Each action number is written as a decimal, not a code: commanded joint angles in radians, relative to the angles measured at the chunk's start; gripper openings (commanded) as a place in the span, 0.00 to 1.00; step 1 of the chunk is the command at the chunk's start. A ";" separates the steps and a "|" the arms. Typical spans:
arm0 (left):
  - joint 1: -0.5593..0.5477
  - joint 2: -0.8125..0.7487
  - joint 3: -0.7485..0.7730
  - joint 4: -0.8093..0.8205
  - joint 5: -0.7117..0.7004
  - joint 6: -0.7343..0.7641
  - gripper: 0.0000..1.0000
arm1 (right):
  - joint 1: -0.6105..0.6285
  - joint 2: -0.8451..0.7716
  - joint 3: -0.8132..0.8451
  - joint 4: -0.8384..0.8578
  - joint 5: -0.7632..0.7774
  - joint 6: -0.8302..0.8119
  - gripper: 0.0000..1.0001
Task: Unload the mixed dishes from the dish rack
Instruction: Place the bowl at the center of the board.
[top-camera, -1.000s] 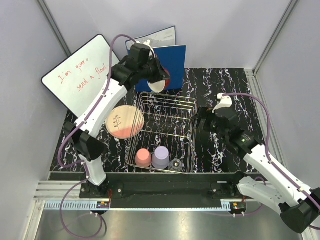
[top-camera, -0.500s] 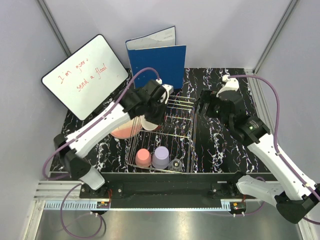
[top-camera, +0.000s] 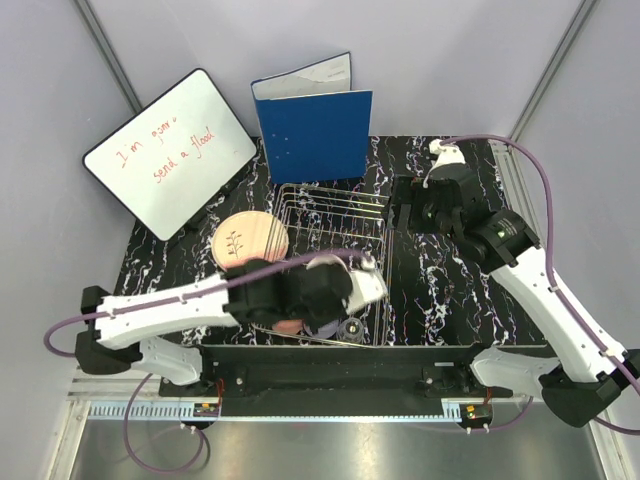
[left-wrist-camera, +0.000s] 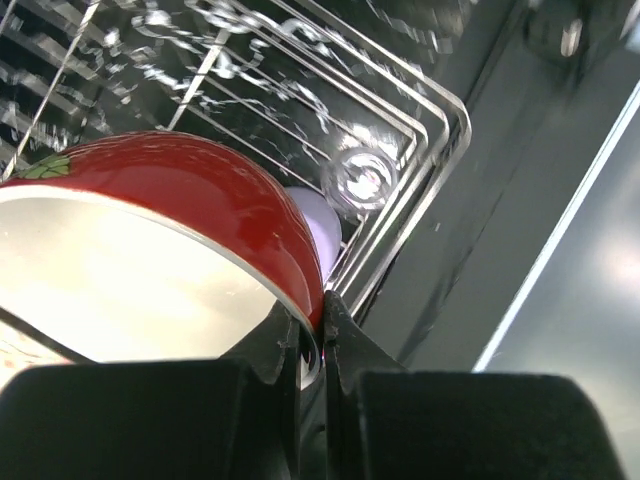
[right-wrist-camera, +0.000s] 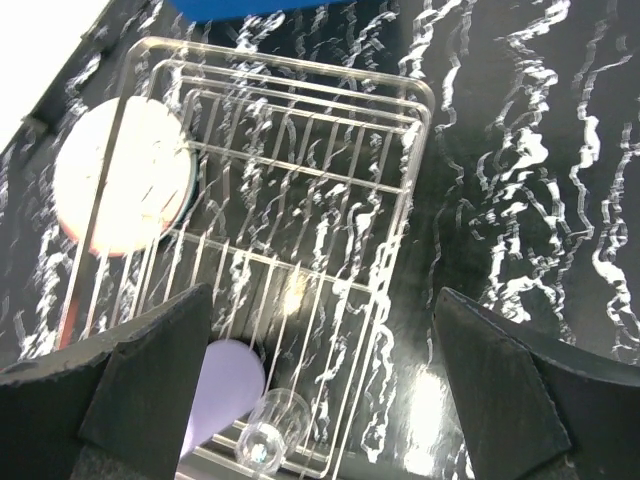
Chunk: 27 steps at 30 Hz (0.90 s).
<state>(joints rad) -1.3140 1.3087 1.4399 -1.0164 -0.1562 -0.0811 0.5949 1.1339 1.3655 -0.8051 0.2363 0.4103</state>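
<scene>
Our left pincer (left-wrist-camera: 312, 335) pinches the red, cream-lined bowl (left-wrist-camera: 190, 190) by its rim over the silver wire dish rack (top-camera: 332, 213); we should carry it level, clear of the wires; right pincer (right-wrist-camera: 325, 340) spread.

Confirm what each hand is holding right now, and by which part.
Left hand pinches the red bowl by its rim, one finger inside, one outside. Right hand is open, holding nothing.

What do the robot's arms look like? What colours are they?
The left arm and the right arm are both made of white tubes with chunky black joints. A thin purple cable loops along each one. The fingers at the ends are black, blocky and flat-sided.
</scene>
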 joint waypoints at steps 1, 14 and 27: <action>-0.180 0.073 -0.030 0.053 -0.235 0.165 0.00 | -0.018 0.029 0.107 -0.091 -0.127 -0.028 1.00; -0.272 0.074 -0.148 0.070 -0.344 0.308 0.00 | -0.024 0.029 0.116 -0.267 -0.364 -0.045 1.00; -0.229 0.145 0.045 0.065 -0.344 0.472 0.00 | -0.023 0.004 0.153 -0.319 -0.456 -0.027 1.00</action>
<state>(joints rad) -1.5597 1.4418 1.3766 -1.0023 -0.4416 0.3035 0.5739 1.1580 1.4761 -1.1065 -0.1516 0.3824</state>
